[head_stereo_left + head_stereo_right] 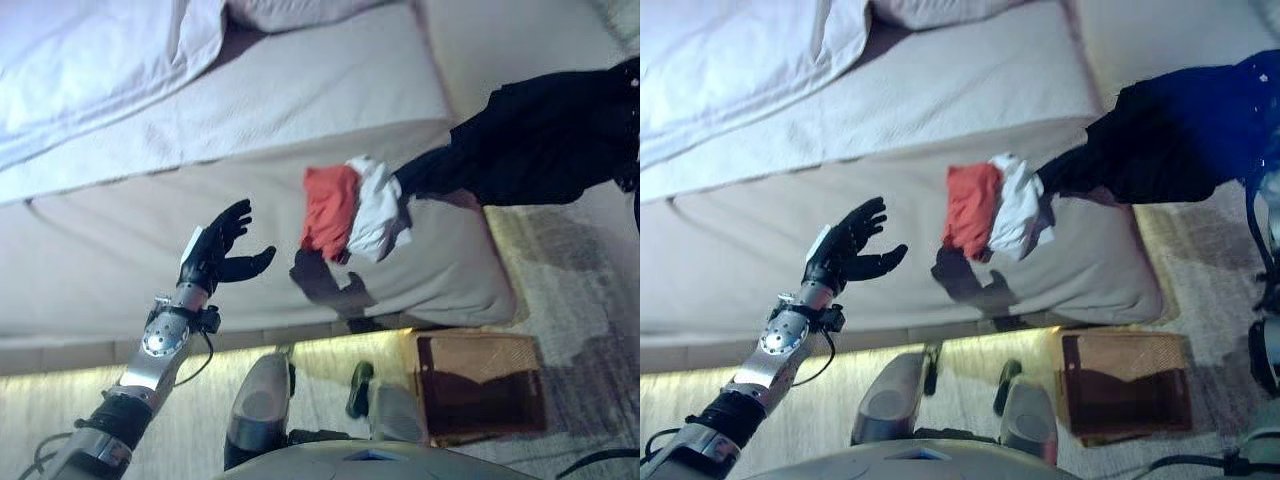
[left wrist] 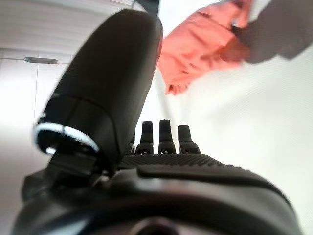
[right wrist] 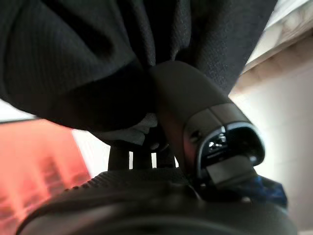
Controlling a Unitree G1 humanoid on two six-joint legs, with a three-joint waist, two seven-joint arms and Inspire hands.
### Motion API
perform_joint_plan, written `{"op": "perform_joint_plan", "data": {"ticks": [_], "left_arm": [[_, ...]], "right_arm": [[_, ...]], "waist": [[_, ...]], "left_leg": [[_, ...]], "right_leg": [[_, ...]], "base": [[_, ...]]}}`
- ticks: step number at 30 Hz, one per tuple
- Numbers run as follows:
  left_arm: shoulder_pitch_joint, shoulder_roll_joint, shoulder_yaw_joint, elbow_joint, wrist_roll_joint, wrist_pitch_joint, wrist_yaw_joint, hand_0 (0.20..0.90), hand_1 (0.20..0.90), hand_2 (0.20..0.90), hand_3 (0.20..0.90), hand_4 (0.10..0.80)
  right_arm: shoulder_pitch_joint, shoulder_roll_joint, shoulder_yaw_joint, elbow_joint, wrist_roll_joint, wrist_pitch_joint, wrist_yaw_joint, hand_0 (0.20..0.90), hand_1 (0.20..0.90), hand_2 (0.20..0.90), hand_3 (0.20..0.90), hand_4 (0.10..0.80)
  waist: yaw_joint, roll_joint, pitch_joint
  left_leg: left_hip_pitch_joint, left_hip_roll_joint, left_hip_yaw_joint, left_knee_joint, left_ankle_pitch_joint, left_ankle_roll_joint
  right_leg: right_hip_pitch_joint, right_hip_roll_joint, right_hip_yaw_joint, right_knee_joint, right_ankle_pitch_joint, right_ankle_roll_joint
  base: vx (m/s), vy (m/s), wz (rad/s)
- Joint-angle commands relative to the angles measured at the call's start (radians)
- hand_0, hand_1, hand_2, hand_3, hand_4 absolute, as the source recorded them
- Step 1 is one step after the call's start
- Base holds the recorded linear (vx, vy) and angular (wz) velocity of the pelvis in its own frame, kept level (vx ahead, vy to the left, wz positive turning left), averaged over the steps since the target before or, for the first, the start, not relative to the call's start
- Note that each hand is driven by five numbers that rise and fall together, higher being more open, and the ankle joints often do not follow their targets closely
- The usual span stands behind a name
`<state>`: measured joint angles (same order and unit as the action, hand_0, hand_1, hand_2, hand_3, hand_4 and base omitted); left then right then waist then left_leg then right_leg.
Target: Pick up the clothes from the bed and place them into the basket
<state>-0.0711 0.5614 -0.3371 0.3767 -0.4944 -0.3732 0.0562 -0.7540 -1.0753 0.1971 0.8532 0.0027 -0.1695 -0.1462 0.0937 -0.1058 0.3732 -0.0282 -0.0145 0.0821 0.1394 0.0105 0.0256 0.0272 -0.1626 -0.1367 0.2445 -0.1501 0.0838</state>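
Observation:
My right hand (image 3: 146,196) is raised above the bed's front corner and is shut on a bundle of clothes. A dark garment (image 1: 540,140) drapes over the hand and arm and hides them in the eye views. A red garment (image 1: 330,210) and a white one (image 1: 378,210) lie on the mattress (image 1: 120,250). In the right wrist view the thumb (image 3: 195,112) presses dark cloth (image 3: 98,49) against the fingers. My left hand (image 1: 215,250) is open and empty, held over the bed's front edge to the left of the red garment (image 2: 200,44).
A brown basket (image 1: 480,385) stands on the carpet below the bed's front right corner. A rumpled white duvet (image 1: 90,60) and a pillow (image 1: 290,12) lie at the back of the bed.

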Motion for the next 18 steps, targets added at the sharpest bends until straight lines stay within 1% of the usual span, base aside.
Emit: {"op": "perform_joint_plan", "data": {"ticks": [1, 3, 5, 6, 8, 10, 12, 14, 15, 16, 18], "left_arm": [[0.025, -0.066, -0.023, -0.007, -0.001, -0.092, -0.016, 0.9, 0.9, 0.9, 0.9, 0.8], [0.016, -0.074, -0.027, 0.01, 0.004, -0.097, -0.018, 0.9, 0.9, 0.9, 0.9, 0.8], [0.005, -0.082, -0.03, 0.031, 0.008, -0.101, -0.017, 0.9, 0.9, 0.9, 0.9, 0.8], [-0.004, -0.092, -0.027, 0.053, 0.014, -0.101, -0.02, 0.9, 0.9, 0.9, 0.9, 0.8], [-0.015, -0.105, -0.026, 0.087, 0.028, -0.111, -0.027, 0.9, 0.9, 0.9, 0.9, 0.8], [-0.019, -0.109, -0.026, 0.096, 0.033, -0.113, -0.03, 0.9, 0.9, 0.9, 0.9, 0.8], [-0.03, -0.12, -0.021, 0.13, 0.052, -0.123, -0.035, 0.9, 0.9, 0.9, 0.9, 0.8], [-0.034, -0.123, -0.021, 0.139, 0.062, -0.124, -0.039, 0.9, 0.9, 0.9, 0.9, 0.8], [-0.037, -0.124, -0.021, 0.151, 0.068, -0.128, -0.043, 0.9, 0.9, 0.9, 0.9, 0.8], [-0.04, -0.125, -0.016, 0.161, 0.077, -0.131, -0.041, 0.9, 0.9, 0.9, 0.9, 0.8], [-0.043, -0.127, -0.015, 0.167, 0.083, -0.132, -0.041, 0.9, 0.9, 0.9, 0.9, 0.8]], "right_arm": [[0.112, -0.147, -0.051, -0.064, 0.042, -0.063, -0.065, 0.3, 0.3, 0.3, 0.2, 0.1], [0.175, -0.152, -0.098, -0.085, 0.042, -0.064, -0.069, 0.3, 0.3, 0.3, 0.2, 0.1], [0.225, -0.152, -0.138, -0.119, 0.046, -0.05, -0.072, 0.3, 0.3, 0.3, 0.2, 0.1], [0.277, -0.15, -0.175, -0.159, 0.041, -0.034, -0.076, 0.3, 0.3, 0.3, 0.2, 0.1], [0.333, -0.142, -0.218, -0.195, 0.038, -0.023, -0.08, 0.3, 0.3, 0.3, 0.2, 0.1], [0.351, -0.14, -0.233, -0.207, 0.037, -0.015, -0.079, 0.3, 0.3, 0.3, 0.2, 0.1], [0.403, -0.131, -0.277, -0.242, 0.045, -0.016, -0.07, 0.3, 0.3, 0.3, 0.2, 0.1], [0.433, -0.122, -0.302, -0.262, 0.041, -0.013, -0.068, 0.3, 0.3, 0.3, 0.2, 0.1], [0.462, -0.114, -0.321, -0.275, 0.036, -0.019, -0.07, 0.3, 0.3, 0.3, 0.2, 0.1], [0.498, -0.105, -0.342, -0.293, 0.039, -0.028, -0.068, 0.3, 0.3, 0.3, 0.2, 0.1], [0.523, -0.097, -0.361, -0.304, 0.037, -0.033, -0.067, 0.3, 0.3, 0.3, 0.2, 0.1]], "waist": [[-0.087, 0.015, -0.239], [-0.109, 0.015, -0.253], [-0.129, 0.015, -0.262], [-0.151, 0.015, -0.27], [-0.173, 0.014, -0.276], [-0.18, 0.014, -0.277], [-0.209, 0.014, -0.281], [-0.221, 0.015, -0.282], [-0.228, 0.015, -0.283], [-0.248, 0.016, -0.283], [-0.254, 0.016, -0.283]], "left_leg": [[0.04, 0.038, 0.048, 0.021, -0.146, -0.026], [0.066, 0.041, 0.061, -0.022, -0.136, -0.028], [0.085, 0.044, 0.072, -0.063, -0.125, -0.031], [0.102, 0.046, 0.086, -0.097, -0.116, -0.033], [0.119, 0.045, 0.098, -0.132, -0.108, -0.033], [0.124, 0.046, 0.103, -0.141, -0.106, -0.033], [0.137, 0.047, 0.122, -0.171, -0.101, -0.03], [0.142, 0.047, 0.128, -0.179, -0.099, -0.029], [0.145, 0.047, 0.136, -0.184, -0.1, -0.027], [0.148, 0.049, 0.149, -0.185, -0.101, -0.024], [0.148, 0.05, 0.158, -0.184, -0.103, -0.023]], "right_leg": [[-0.026, 0.093, 0.05, -0.118, 0.084, -0.046], [-0.016, 0.098, 0.072, -0.148, 0.102, -0.038], [-0.011, 0.102, 0.092, -0.177, 0.12, -0.03], [-0.008, 0.106, 0.111, -0.203, 0.137, -0.022], [-0.009, 0.111, 0.136, -0.229, 0.157, -0.012], [-0.011, 0.114, 0.145, -0.235, 0.163, -0.009], [-0.016, 0.121, 0.171, -0.254, 0.181, 0.001], [-0.019, 0.127, 0.184, -0.259, 0.186, 0.004], [-0.022, 0.13, 0.194, -0.261, 0.189, 0.005], [-0.03, 0.135, 0.21, -0.26, 0.194, 0.009], [-0.034, 0.138, 0.219, -0.261, 0.196, 0.011]], "base": [[0.007, 0.028, -0.32], [0.004, 0.027, -0.28], [-0.021, 0.024, -0.29], [-0.045, 0.023, -0.23], [-0.047, 0.018, -0.3], [-0.032, 0.007, -0.33], [-0.036, 0.006, -0.29], [-0.029, 0.003, -0.24], [-0.048, 0.001, -0.3], [-0.042, -0.001, -0.35], [-0.032, -0.005, -0.23]]}}
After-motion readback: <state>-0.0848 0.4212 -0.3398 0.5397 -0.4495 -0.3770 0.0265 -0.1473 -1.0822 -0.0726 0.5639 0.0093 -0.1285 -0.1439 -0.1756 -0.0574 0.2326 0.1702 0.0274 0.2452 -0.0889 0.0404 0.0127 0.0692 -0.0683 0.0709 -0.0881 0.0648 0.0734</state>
